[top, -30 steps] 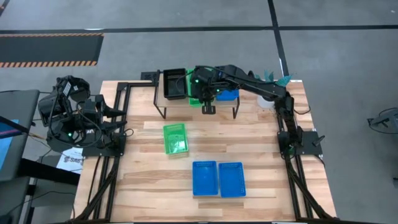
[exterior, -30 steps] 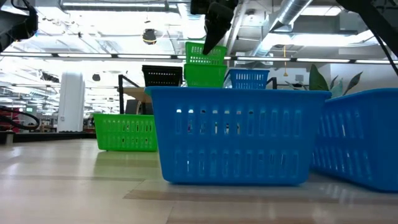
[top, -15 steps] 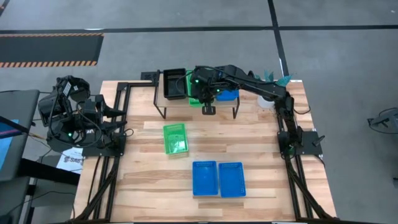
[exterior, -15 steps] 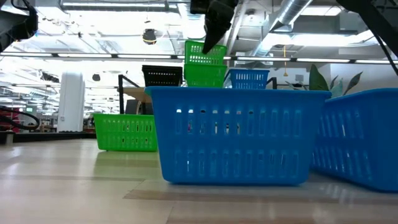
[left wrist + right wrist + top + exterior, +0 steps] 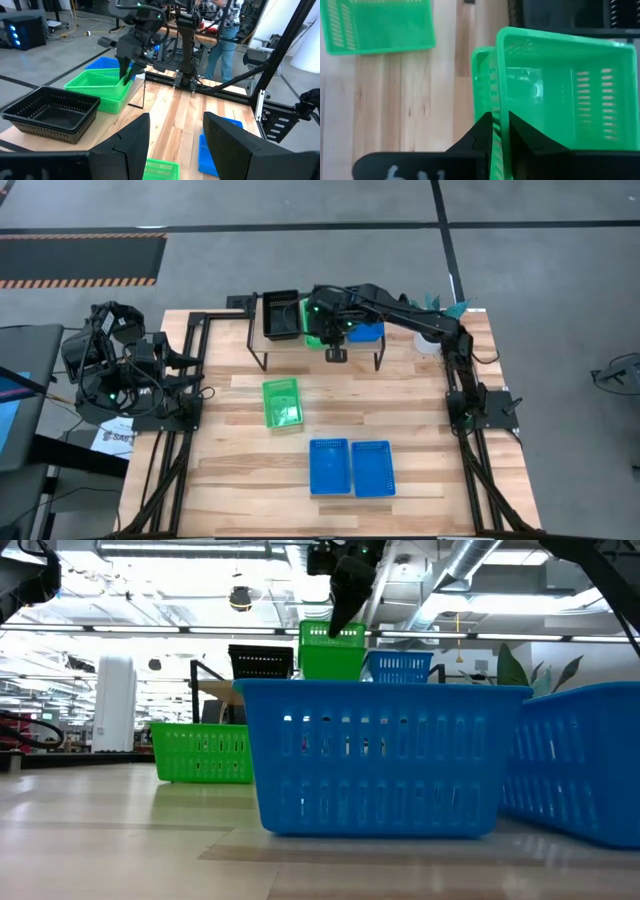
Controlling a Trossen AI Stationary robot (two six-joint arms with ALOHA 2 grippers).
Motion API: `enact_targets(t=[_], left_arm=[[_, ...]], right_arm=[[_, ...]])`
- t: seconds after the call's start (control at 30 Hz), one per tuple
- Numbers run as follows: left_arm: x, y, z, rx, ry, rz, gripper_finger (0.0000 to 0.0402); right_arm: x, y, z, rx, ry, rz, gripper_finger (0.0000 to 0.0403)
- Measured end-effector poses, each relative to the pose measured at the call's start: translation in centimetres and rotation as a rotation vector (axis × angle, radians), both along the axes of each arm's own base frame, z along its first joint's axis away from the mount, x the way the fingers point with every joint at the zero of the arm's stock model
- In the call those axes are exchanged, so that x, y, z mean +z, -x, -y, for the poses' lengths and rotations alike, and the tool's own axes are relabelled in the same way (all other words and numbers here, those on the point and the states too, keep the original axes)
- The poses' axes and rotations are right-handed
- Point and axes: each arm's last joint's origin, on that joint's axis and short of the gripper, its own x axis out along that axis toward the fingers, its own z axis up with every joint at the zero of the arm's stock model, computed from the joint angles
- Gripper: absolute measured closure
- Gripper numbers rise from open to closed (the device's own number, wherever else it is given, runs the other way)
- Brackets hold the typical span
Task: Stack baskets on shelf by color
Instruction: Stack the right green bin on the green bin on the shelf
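Green plastic fills our right wrist view: the right gripper (image 5: 500, 131) has its two dark fingers starting to open around the near wall of a green basket (image 5: 560, 90), one finger inside the rim and one outside. We use the shelf (image 5: 352, 352) as our landmark. That basket sits on its middle, nested into another green basket (image 5: 481, 75) beneath it, though shifted slightly so the lower rim shows to one side. A black stack (image 5: 281, 315) stands on the shelf beside the green pair, and a blue basket (image 5: 366, 333) on the other side. In front of the shelf, on the table, lie a third green basket (image 5: 282, 402) and, further out, two blue baskets (image 5: 351, 467) side by side. The left gripper (image 5: 172, 145) waits well away from the shelf, jaws apart and empty.

We judge the risk is the offset: released now, the upper basket could seat crooked, or be dragged off as the fingers lift.
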Motion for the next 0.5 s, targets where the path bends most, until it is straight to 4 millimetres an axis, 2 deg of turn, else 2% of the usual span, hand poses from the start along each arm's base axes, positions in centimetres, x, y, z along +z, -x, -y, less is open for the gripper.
enact_targets(t=[0.3,0.5], left_arm=[[0.0,0.0,0.0,0.0,-0.008,-0.003,0.0228],[0.0,0.0,-0.1,0.0,-0.007,-0.003,0.0228]], right_arm=[[0.1,-0.2,0.6,-0.012,0.01,0.036,0.0334],[-1.3,-1.2,1.7,-0.034,0.011,0.034,0.0334]])
